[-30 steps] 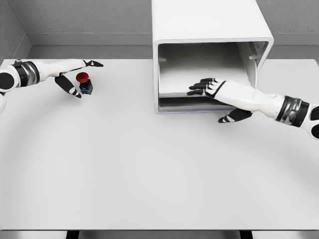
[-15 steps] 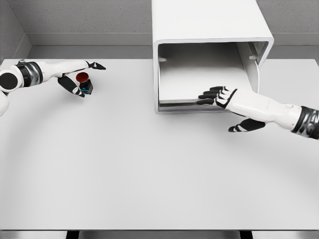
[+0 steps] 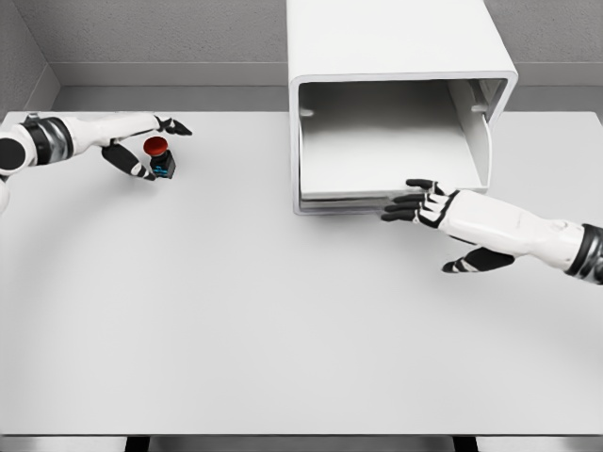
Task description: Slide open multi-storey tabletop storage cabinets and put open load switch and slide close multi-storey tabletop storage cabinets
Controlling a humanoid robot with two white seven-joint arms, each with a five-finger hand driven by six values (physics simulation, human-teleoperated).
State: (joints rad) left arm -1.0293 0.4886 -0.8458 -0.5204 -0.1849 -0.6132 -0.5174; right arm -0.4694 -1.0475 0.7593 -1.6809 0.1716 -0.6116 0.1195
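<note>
White tabletop [image 3: 283,330] fills most of the view, bounded at the back by a grey wall [image 3: 170,38]. Nearest on the right, the right hand [image 3: 429,209] is seen reaching in from the right edge, its dark fingers [image 3: 403,207] extended and slightly apart, the thumb hanging below; nothing is gripped, and the fingertips are laid at the front lip of the tray [image 3: 377,155] of the cabinet [image 3: 400,42]. That tray is seen inside the cabinet's open front, and nothing can be seen lying in it. Farther back on the left, the left hand [image 3: 141,141] is held just beside the switch [image 3: 158,156], a small dark block with a red button on top, which stands on the table well apart from the cabinet. The hand's fingers are spread on either side of the switch; whether they touch it cannot be told.
</note>
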